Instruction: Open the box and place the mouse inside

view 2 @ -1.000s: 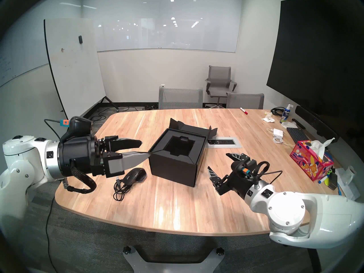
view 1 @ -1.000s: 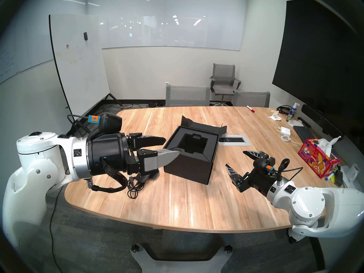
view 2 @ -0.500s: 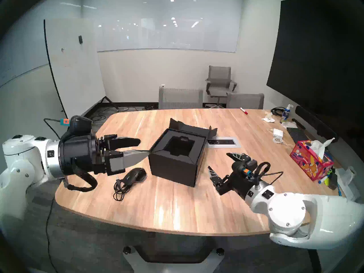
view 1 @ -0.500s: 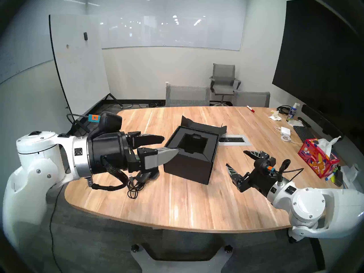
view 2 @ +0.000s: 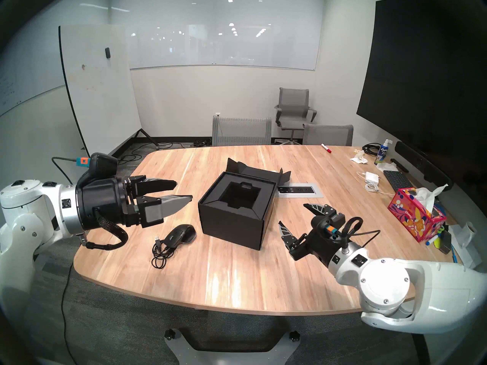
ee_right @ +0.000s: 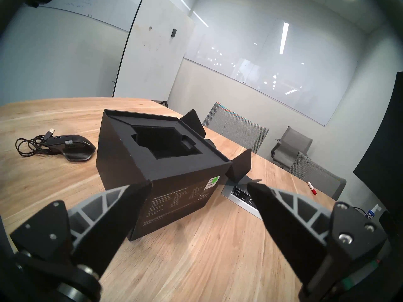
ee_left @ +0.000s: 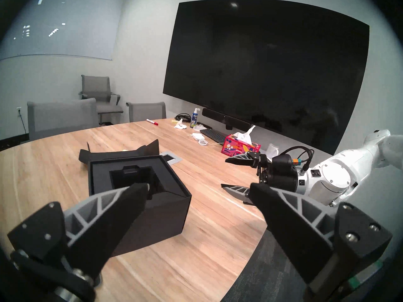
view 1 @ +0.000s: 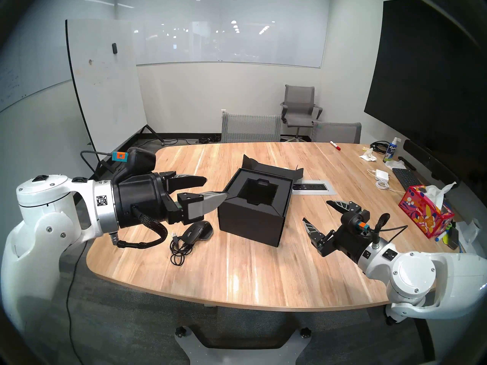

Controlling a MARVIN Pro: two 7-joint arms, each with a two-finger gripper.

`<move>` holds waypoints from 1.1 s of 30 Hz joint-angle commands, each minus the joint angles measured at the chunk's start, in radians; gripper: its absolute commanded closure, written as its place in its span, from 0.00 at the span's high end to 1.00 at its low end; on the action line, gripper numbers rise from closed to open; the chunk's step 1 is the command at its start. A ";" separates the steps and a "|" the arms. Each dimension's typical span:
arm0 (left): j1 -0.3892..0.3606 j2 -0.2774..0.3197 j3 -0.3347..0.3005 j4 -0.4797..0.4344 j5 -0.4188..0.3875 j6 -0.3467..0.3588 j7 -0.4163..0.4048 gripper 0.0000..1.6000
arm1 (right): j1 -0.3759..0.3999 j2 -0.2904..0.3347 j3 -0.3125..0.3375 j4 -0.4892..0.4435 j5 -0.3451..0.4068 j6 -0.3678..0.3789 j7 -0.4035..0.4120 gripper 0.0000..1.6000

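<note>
The black box (view 1: 250,219) stands open in the middle of the table, its lid flap (view 1: 274,169) folded back and its black insert's hollow empty. The black mouse (view 1: 199,231) lies on the table just left of the box, its coiled cable (view 1: 179,248) beside it. My left gripper (view 1: 216,188) hovers open above the mouse, its tips just short of the box's left edge and holding nothing. My right gripper (view 1: 315,211) is open too, a little to the right of the box, facing its labelled side (ee_right: 174,199). The mouse (ee_right: 72,146) also shows in the right wrist view.
A power outlet panel (view 1: 313,186) is set into the table behind the box. Along the right edge lie a red floral tissue box (view 1: 424,214), a black keyboard (view 1: 405,177), a white charger (view 1: 382,174), a spray bottle (view 1: 392,149) and a red marker (view 1: 335,145). Grey chairs stand at the far side.
My left gripper has drawn back to the left, off the box's corner, and the mouse below it now shows. The right arm has barely moved.
</note>
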 commanded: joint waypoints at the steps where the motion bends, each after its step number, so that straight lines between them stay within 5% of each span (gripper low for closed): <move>1: 0.051 0.000 -0.062 -0.007 0.049 -0.026 -0.017 1.00 | -0.027 -0.002 0.040 -0.004 -0.003 -0.018 -0.001 1.00; 14: 0.073 0.020 -0.070 -0.007 0.137 -0.048 -0.044 1.00 | -0.087 -0.002 0.097 -0.004 -0.009 -0.027 0.003 1.00; 33: -0.077 0.098 0.104 0.077 0.246 -0.089 -0.021 1.00 | -0.174 -0.002 0.183 -0.004 -0.015 -0.037 0.011 1.00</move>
